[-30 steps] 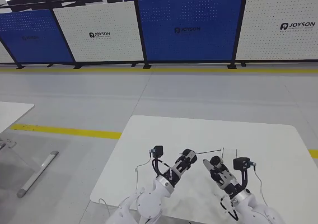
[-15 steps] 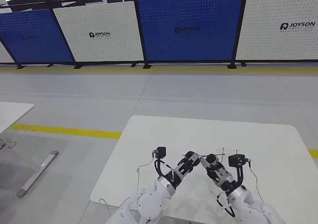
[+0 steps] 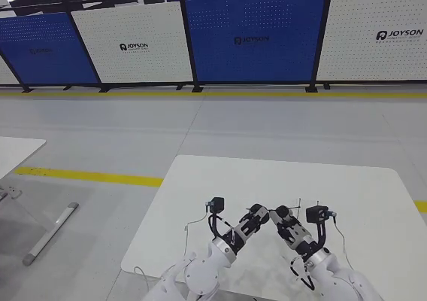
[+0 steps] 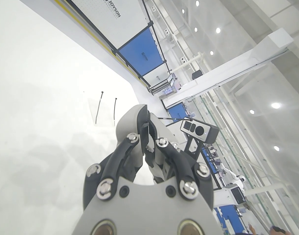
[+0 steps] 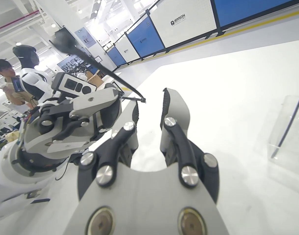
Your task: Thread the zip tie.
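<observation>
Black and thin, the plastic zip tie point(image 5: 108, 73) is pinched in my left gripper point(image 4: 146, 117), which is clenched tight on it. The strap sticks out sideways toward the right gripper point(image 5: 152, 101). It is held up off the surface over the near part of the white table point(image 3: 221, 180), not far from the near edge. From the right wrist the strap seems to fold back on itself at one point, though its far end is blurred and I can't be sure. My right gripper stands released, fingers spread, just beside the left one and gripping nothing. Just beyond both, toward the table's middle, two more black zip ties point(image 4: 98, 110) lean in a clear plastic holder point(image 5: 280, 118).
</observation>
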`<state>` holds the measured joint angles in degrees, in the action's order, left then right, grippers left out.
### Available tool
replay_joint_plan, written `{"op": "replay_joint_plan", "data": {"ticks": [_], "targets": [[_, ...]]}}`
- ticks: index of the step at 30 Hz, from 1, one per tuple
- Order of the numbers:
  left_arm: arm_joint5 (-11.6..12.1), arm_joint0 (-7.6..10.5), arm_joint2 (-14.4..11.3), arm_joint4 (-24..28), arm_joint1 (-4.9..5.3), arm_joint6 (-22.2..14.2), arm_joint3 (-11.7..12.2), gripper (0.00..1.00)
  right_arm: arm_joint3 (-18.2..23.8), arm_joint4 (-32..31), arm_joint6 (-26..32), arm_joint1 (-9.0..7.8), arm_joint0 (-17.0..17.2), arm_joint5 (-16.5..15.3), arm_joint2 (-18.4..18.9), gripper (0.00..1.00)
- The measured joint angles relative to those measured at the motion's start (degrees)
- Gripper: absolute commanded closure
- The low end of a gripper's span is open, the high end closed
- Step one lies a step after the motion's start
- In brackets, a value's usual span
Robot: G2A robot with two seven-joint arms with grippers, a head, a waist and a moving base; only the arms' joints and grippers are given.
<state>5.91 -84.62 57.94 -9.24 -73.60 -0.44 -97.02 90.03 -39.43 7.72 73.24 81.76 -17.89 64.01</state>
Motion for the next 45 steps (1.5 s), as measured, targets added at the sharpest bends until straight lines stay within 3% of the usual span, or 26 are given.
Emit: {"op": "replay_joint_plan", "data": {"ticks": [19,28,36,45], "targets": [[-1.14,0.12,-0.5,-1.39,-0.13,0.89,0.29,1.0,0.21,-1.13,-0.22,-0.02,0.21,0.53,0.03,0.8],[-3.11,0.2,-0.69,-1.44,-0.31,1.9,0.45,1.0,0.11,-5.26,-1.39,0.06,0.27,3.29,-0.66,0.8],[-3.53,0.36,-0.97,-1.78,-0.37,1.33,0.59,1.0,-0.06,-5.89,-1.09,0.13,0.06,3.35,-0.95,0.81],[-3.88,0.38,-0.97,-2.08,-0.41,1.36,0.66,1.0,-0.02,-6.22,-0.66,0.16,-0.05,3.32,-1.07,0.89]]}}
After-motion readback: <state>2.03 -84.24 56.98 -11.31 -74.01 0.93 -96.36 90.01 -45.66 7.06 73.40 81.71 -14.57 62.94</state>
